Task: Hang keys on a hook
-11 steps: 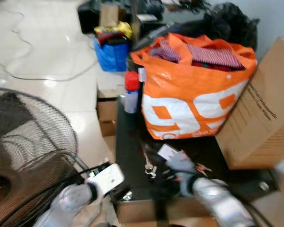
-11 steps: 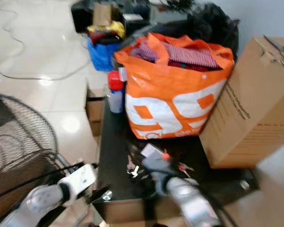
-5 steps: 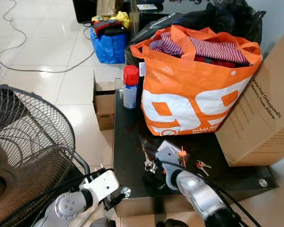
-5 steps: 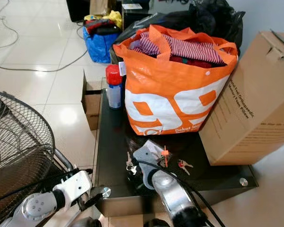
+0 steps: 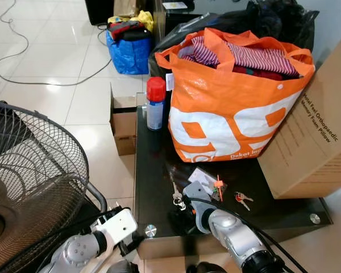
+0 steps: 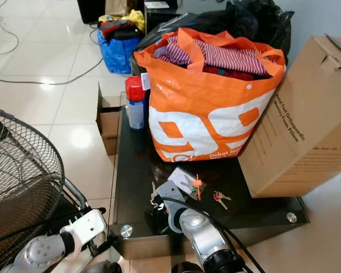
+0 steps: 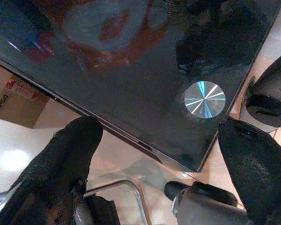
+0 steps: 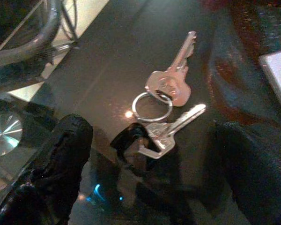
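- Low black glass table (image 5: 159, 170), loaded at the far side with a big orange bag (image 5: 233, 108) of striped clothes and a red-capped spray can (image 5: 155, 103) to its left.
- Large cardboard box (image 5: 315, 136) at the right of the bag, wire fan guard (image 5: 28, 176) on the floor at the left.
- Bunch of silver keys (image 8: 166, 110) on a ring, flat on the near part of the glass, just left of a white card (image 5: 200, 175).
- Second small set with red tags (image 5: 241, 198) a little further right.
- Right gripper (image 8: 150, 154) low over the silver keys, fingers spread wide on either side, nothing held.
- Left gripper (image 7: 159, 154) near the table's near-left corner, by a round metal cap (image 7: 204, 99), fingers wide apart, empty.
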Controlling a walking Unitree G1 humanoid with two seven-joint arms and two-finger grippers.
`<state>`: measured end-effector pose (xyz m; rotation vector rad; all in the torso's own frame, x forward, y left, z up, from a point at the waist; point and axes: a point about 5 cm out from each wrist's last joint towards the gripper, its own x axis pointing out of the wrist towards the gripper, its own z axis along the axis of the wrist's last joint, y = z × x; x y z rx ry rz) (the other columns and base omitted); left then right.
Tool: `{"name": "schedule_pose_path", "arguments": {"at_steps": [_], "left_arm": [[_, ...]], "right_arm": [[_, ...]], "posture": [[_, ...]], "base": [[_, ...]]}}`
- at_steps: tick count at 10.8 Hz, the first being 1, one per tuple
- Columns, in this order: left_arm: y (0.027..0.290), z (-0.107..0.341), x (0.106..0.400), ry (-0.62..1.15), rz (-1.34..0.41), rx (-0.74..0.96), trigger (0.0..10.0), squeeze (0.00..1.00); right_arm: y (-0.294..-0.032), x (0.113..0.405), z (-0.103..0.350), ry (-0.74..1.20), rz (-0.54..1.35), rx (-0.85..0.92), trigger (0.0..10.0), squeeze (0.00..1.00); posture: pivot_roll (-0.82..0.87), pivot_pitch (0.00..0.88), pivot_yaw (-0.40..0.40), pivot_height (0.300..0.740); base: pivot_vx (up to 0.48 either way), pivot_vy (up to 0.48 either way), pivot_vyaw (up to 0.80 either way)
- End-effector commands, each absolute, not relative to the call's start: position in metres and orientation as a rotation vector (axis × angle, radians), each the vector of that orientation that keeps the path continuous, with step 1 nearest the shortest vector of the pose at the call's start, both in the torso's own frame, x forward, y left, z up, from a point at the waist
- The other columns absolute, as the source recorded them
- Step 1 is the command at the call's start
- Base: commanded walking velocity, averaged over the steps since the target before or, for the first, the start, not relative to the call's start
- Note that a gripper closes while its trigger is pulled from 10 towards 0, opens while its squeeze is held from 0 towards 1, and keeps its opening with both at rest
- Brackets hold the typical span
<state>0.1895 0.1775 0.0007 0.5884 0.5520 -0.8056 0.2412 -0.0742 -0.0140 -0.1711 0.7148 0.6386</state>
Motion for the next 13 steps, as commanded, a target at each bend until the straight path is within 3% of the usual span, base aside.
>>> {"name": "schedule_pose_path", "arguments": {"at_steps": [1,3,5,7,10,11,12,13], "left_arm": [[0.177,-0.004,0.187,0.556,-0.809,0.601,10.0,0.0],[0.177,-0.011,0.186,0.553,-0.815,0.597,10.0,0.0],[0.174,-0.013,0.189,0.508,-0.815,0.575,10.0,0.0],[0.169,0.009,0.201,0.425,-0.829,0.559,10.0,0.0],[0.165,0.042,0.213,0.332,-0.866,0.527,10.0,0.0],[0.163,0.045,0.213,0.336,-0.875,0.531,10.0,0.0],[0.163,0.048,0.212,0.341,-0.883,0.536,10.0,0.0],[0.162,0.054,0.21,0.361,-0.899,0.543,10.0,0.0]], "right_arm": [[-0.08,0.244,-0.015,0.719,0.593,-0.173,10.0,0.0],[-0.09,0.248,-0.018,0.731,0.512,-0.196,10.0,0.0],[-0.101,0.25,-0.018,0.733,0.495,-0.233,8.5,0.0],[-0.113,0.253,-0.018,0.723,0.495,-0.287,10.0,0.0],[-0.121,0.252,-0.016,0.713,0.547,-0.277,10.0,0.0],[-0.122,0.25,-0.017,0.716,0.56,-0.293,7.6,0.0],[-0.123,0.248,-0.019,0.718,0.566,-0.301,6.2,0.0],[-0.124,0.247,-0.02,0.728,0.567,-0.302,1.5,0.0]], "posture": [[-0.04,0.111,-0.061,0.74],[-0.05,0.096,-0.057,0.74],[-0.05,0.084,-0.052,0.74],[-0.04,0.063,-0.041,0.74],[-0.04,0.053,-0.026,0.74],[-0.03,0.053,-0.024,0.74],[-0.03,0.054,-0.023,0.74],[-0.03,0.057,-0.027,0.74]], "base": [[0.0,0.0,0.0],[0.0,0.0,0.0],[0.0,0.0,0.0],[0.0,0.0,0.0],[0.0,0.0,0.0],[0.0,0.0,0.0],[0.0,0.0,0.0],[0.0,0.0,0.0]]}}
